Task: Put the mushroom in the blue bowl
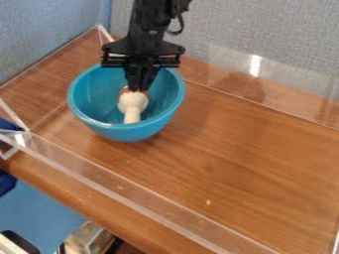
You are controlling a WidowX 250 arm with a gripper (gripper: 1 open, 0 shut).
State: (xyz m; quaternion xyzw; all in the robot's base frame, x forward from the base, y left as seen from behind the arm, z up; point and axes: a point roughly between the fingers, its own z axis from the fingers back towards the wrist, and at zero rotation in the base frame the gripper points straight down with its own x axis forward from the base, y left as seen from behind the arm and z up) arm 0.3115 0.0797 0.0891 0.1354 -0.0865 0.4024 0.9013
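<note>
We see the mushroom (131,105) inside the blue bowl (90,111), where the task wants it; the end effector (138,87) sits right at its cap, whether gripping or parted we cannot tell

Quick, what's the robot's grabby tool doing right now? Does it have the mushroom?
Tool: right at the cap of the mushroom in the blue bowl; can't tell if it's open or gripping.
</note>
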